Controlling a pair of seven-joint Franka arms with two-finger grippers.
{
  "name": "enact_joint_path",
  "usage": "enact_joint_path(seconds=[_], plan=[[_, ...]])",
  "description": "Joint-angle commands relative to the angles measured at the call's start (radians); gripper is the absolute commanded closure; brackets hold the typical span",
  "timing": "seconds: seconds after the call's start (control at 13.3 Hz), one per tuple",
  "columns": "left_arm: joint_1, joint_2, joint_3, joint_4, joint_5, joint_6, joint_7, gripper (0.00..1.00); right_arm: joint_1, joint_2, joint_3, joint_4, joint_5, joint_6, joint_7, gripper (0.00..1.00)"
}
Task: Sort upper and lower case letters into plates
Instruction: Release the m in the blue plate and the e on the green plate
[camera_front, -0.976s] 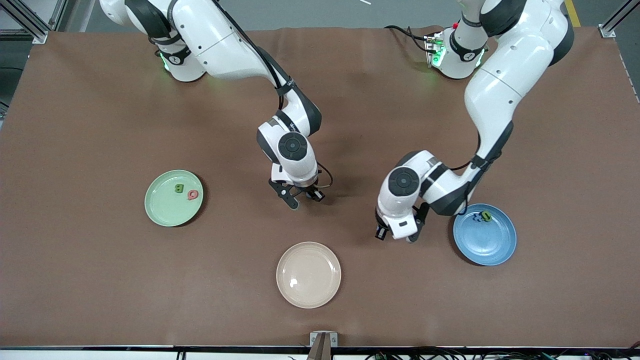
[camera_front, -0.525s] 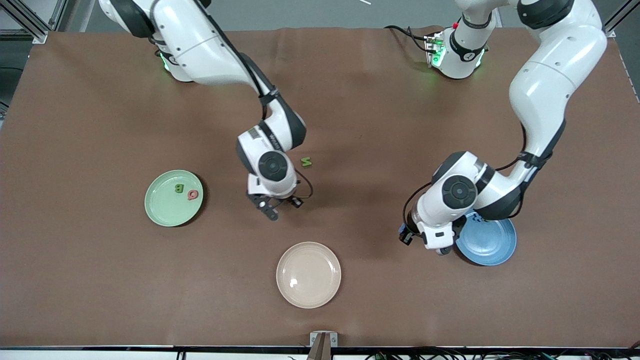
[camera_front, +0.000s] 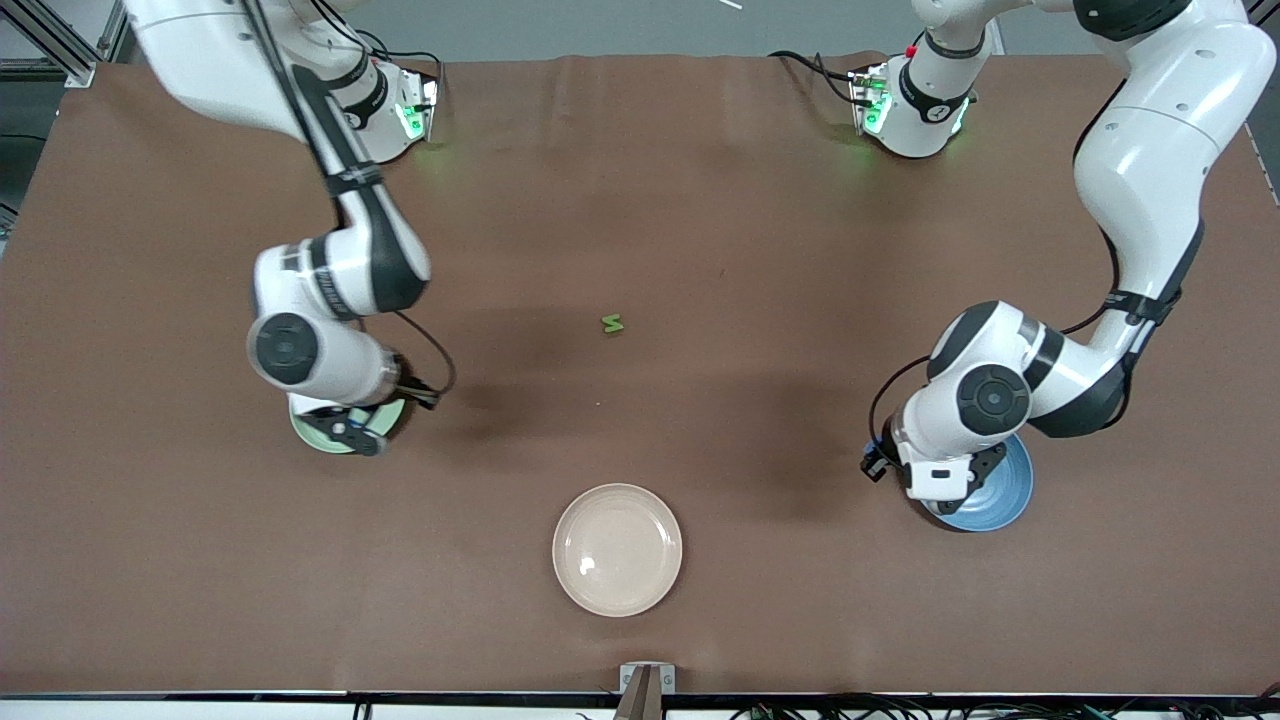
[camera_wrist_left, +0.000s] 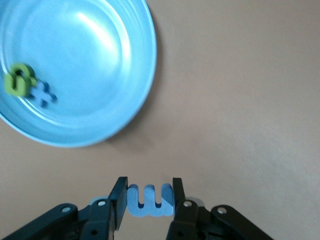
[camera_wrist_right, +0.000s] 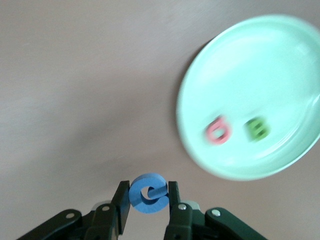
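My left gripper is shut on a blue comb-shaped letter, held above the table just beside the blue plate. A green letter and a blue letter lie in that plate. My right gripper is shut on a blue letter e, up beside the pale green plate, which holds a red letter and a green B. One green letter lies alone mid-table. In the front view each hand covers most of its plate.
A beige plate with nothing in it sits near the front camera's edge of the table, midway between the two arms. The brown table cover spreads wide between the bases.
Both arms have swung outward from the table's middle, the right to the pale green plate and the left to the blue plate. The lone green letter has come into view.
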Motion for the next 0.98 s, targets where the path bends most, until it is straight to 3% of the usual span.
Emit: enact_joint_path(seconds=[0.0,0.38,0.9], plan=[[0.062,-0.042,-0.007,-0.043,0.035,-0.015,0.127,0.99,-0.121,-0.077,0.024,-0.175,-0.016,0.117,-0.206,1.00],[0.106,-0.071,-0.010,-0.098,0.078,-0.015,0.279,0.99,-0.253,-0.063,0.025,-0.249,-0.022,0.269,-0.414,1.00],[0.191,-0.065,-0.010,-0.127,0.079,0.005,0.627,0.99,-0.283,0.012,0.025,-0.283,-0.021,0.412,-0.429,0.98]])
